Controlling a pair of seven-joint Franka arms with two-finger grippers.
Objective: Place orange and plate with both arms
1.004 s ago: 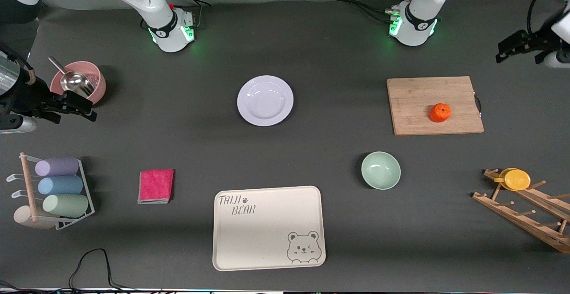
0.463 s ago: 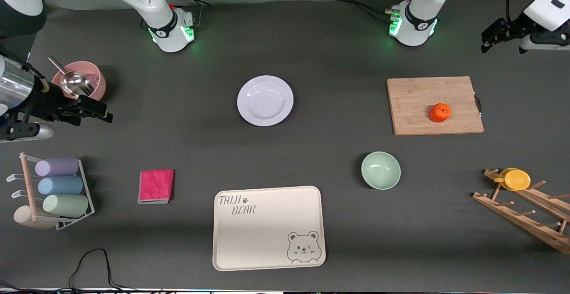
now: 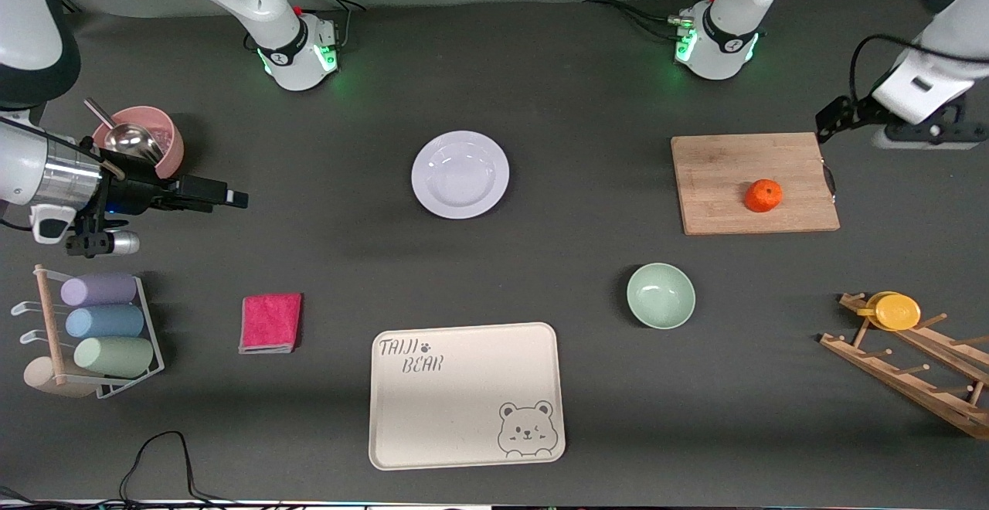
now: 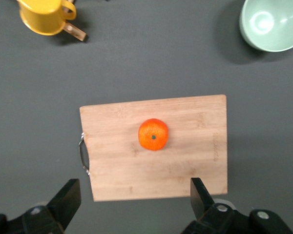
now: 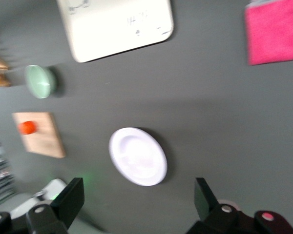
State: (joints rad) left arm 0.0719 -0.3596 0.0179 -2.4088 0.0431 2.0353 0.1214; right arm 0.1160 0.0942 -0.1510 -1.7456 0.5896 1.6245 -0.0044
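Dark grey table: the orange sits on a cutting board; the plate lies mid-table. My left gripper and right gripper hover with jaws wide, empty. I judge the orange light and rollable, the plate slippery, best gripped by its rim.

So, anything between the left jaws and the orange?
Nothing visible. The orange sits alone on the cutting board, and the left gripper hangs over the board's edge with its jaws open, bare wood between them.
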